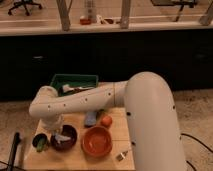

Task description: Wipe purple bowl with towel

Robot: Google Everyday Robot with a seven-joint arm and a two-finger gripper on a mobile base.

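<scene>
I look on from afar: dark cabinets (150, 55) span mid-frame under a pale counter (45, 28), posts (63, 12) at top, speckled floor (192, 107) at right; gripper (61, 135) at lower left.

Wooden table (75, 159) holds purple bowl (69, 143), orange bowl (96, 142), green bin (59, 79); gripper (60, 133) over purple bowl.
</scene>
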